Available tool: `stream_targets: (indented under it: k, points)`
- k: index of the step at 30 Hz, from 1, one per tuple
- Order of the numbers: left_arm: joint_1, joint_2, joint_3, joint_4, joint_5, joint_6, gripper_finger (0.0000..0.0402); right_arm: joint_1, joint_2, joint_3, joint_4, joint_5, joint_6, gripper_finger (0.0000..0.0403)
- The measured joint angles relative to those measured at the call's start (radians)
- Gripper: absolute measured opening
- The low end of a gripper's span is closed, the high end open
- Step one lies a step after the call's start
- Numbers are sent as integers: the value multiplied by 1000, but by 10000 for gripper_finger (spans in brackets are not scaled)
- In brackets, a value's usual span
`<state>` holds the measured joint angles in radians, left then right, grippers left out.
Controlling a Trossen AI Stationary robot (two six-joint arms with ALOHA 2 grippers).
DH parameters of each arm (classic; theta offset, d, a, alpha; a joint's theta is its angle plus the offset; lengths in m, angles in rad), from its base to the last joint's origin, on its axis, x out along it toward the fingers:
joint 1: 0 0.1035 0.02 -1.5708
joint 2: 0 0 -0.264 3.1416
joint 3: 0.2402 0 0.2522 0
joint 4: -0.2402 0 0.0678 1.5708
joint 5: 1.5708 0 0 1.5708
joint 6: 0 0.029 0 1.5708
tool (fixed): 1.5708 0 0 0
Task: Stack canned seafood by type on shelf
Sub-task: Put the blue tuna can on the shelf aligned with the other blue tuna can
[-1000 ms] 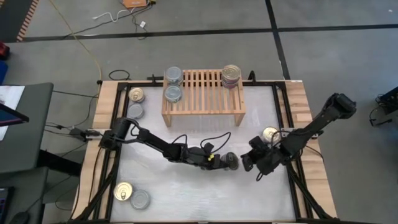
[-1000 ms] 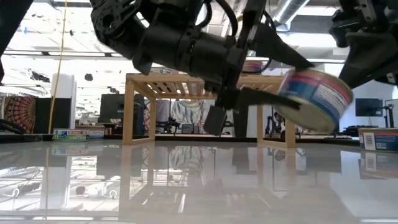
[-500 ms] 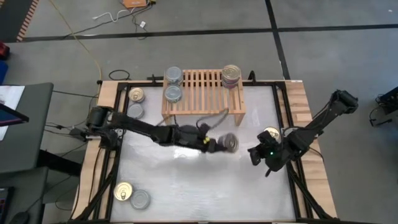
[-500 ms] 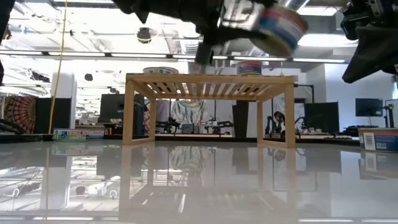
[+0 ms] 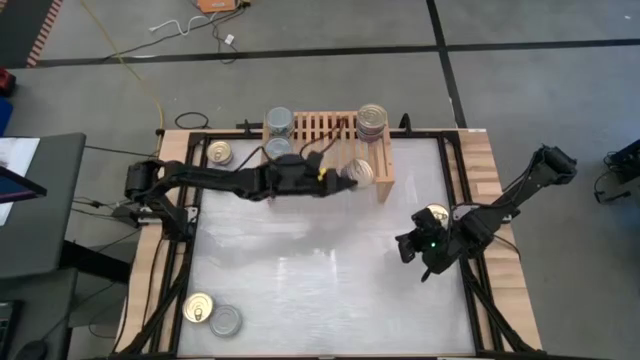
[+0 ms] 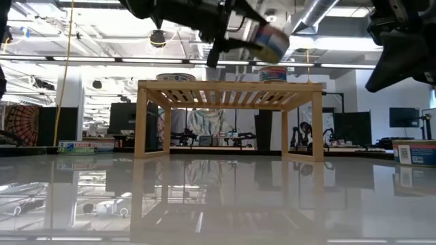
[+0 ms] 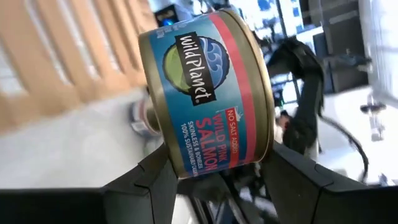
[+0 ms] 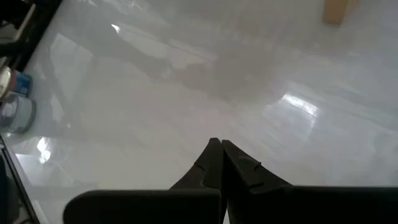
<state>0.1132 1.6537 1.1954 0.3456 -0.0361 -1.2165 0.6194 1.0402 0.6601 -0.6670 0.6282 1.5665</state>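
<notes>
Clamped by the rim in the left gripper (image 7: pixel 211 171): salmon tin (image 7: pixel 208 93), rigid, slick, fairly hefty. Hovering above the shelf (image 5: pixel 378 185). Right gripper (image 8: pixel 219 152) pinched empty.

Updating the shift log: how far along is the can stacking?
Partly done. The shelf carries tins at its left end and a stack at its right end. The left gripper holds a salmon can over it. Loose tins wait on the table; the right gripper idles shut.
</notes>
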Motion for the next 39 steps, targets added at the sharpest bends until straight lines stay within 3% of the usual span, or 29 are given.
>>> stream_targets:
  k: [12, 31, 39]
  points:
    - [129, 1, 1, -86, 34, 40, 196, -62, 0, 0, 23, 1, 4, 23]
    - [151, 0, 1, -107, 31, 205, 219, -191, 0, 0, 79, 32, -4, 23]
    - [151, 2, 0, -109, -104, 264, 219, -191, 0, 0, 101, 42, -55, 23]
